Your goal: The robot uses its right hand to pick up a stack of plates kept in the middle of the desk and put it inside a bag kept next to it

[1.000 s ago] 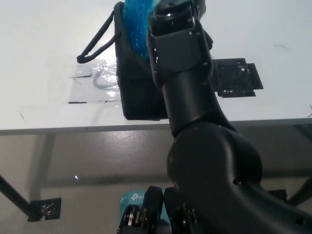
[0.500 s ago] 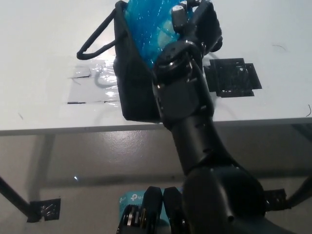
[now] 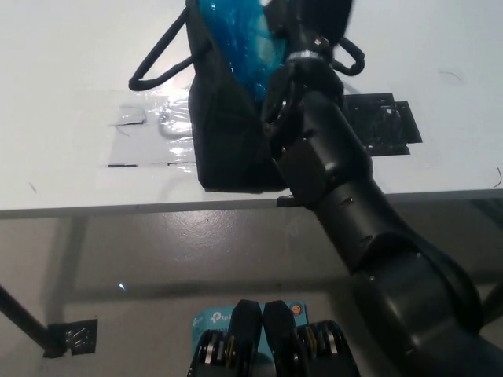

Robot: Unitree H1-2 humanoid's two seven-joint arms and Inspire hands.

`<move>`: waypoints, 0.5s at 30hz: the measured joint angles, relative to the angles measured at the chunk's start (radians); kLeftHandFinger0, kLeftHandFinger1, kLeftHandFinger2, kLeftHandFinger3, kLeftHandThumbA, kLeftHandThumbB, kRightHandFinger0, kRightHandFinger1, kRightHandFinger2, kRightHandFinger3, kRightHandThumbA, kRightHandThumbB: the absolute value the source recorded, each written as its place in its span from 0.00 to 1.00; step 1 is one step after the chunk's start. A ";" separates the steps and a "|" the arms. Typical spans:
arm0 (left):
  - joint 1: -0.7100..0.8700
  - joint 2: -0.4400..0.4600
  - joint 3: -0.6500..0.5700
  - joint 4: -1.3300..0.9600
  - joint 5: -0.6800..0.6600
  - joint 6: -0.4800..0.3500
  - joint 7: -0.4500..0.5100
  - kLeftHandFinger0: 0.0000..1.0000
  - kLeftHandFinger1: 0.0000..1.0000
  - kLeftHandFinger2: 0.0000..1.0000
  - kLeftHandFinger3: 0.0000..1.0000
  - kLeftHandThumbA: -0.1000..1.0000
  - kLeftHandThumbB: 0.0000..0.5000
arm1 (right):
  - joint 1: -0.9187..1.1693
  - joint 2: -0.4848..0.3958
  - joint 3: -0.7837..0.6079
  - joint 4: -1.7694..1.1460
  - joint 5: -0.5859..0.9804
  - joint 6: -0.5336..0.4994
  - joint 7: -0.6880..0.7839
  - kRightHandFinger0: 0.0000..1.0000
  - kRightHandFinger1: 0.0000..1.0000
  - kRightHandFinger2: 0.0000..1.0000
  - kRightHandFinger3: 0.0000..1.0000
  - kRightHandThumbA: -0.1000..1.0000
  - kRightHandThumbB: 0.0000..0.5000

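Plates: the blue stack, in clear wrapping, sits in the open mouth of the black bag at the top centre of the frame. Only the upper part of the stack shows above the bag's near wall; how deep it has gone cannot be seen.

Bag: stands upright on the white desk, close to the front edge. One handle loop lies on the desk to the upper left. A second loop shows at the right of the arm.

Right hand: at the top edge of the frame, over the right side of the bag mouth. The hand is mostly cropped and its fingers are hidden, so whether it grips the stack or has let go cannot be told.

Change over the last second: the black arm has swung from the frame centre toward the right, and the forearm now runs from lower right to upper centre. More of the bag's front wall is exposed. The stack sits in nearly the same place at the bag mouth.

Assessment: placement appears nearly complete. The likely remaining step is release and withdrawal without snagging the handle loop.

Left hand: fingertips in view at the bottom centre of the frame.

Also on the desk: a clear plastic sheet left of the bag and a black flat fixture to its right.
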 measured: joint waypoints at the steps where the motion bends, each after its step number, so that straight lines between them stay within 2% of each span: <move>1: 0.000 0.000 0.001 0.000 0.001 0.000 0.000 0.82 0.83 0.85 0.89 0.00 0.00 | -0.014 -0.008 0.054 0.002 -0.006 -0.009 0.012 0.00 0.00 0.00 0.03 0.00 0.13; 4: 0.001 -0.001 0.004 -0.001 0.004 0.000 0.000 0.81 0.82 0.84 0.88 0.00 0.00 | -0.057 -0.012 0.147 0.014 -0.009 -0.019 0.034 0.00 0.00 0.00 0.00 0.00 0.15; 5: 0.001 -0.002 0.005 -0.002 0.004 0.000 0.000 0.82 0.82 0.84 0.87 0.00 0.00 | -0.069 -0.010 0.169 0.018 -0.008 -0.020 0.039 0.00 0.00 0.00 0.00 0.00 0.09; 7: 0.001 -0.004 0.008 -0.002 0.005 0.000 0.000 0.82 0.82 0.85 0.87 0.00 0.00 | -0.093 -0.002 0.198 0.027 -0.004 -0.021 0.044 0.00 0.00 0.06 0.00 0.00 0.26; 8: 0.001 -0.004 0.008 -0.002 0.005 0.000 0.000 0.84 0.84 0.87 0.90 0.00 0.00 | -0.098 0.001 0.202 0.029 -0.003 -0.021 0.044 0.00 0.00 0.07 0.04 0.00 0.45; 9: 0.001 -0.007 0.010 -0.003 0.006 0.000 0.000 0.85 0.85 0.88 0.91 0.00 0.00 | -0.115 0.011 0.214 0.037 0.003 -0.022 0.045 0.00 0.00 0.09 0.08 0.00 0.49; 11: 0.001 -0.018 0.017 -0.004 0.011 0.000 -0.001 0.86 0.87 0.90 0.91 0.00 0.00 | -0.132 0.032 0.215 0.036 0.019 -0.020 0.056 0.00 0.00 0.12 0.13 0.00 0.66; 12: 0.000 -0.025 0.020 -0.004 0.012 0.001 -0.002 0.86 0.87 0.89 0.91 0.00 0.00 | -0.136 0.042 0.211 0.030 0.029 -0.017 0.062 0.00 0.00 0.02 0.15 0.00 0.61; 13: -0.001 -0.031 0.022 -0.004 0.014 0.001 -0.003 0.86 0.86 0.89 0.91 0.00 0.00 | -0.138 0.054 0.208 0.022 0.038 -0.014 0.069 0.00 0.00 0.00 0.19 0.00 0.60; 14: -0.001 -0.036 0.023 -0.004 0.015 0.001 -0.003 0.84 0.84 0.87 0.90 0.00 0.00 | -0.138 0.064 0.206 0.014 0.047 -0.009 0.079 0.00 0.00 0.00 0.12 0.00 0.53; 15: -0.002 -0.039 0.021 -0.004 0.017 0.001 -0.003 0.84 0.84 0.87 0.90 0.00 0.00 | -0.137 0.075 0.186 0.011 0.050 -0.002 0.089 0.00 0.00 0.00 0.09 0.00 0.56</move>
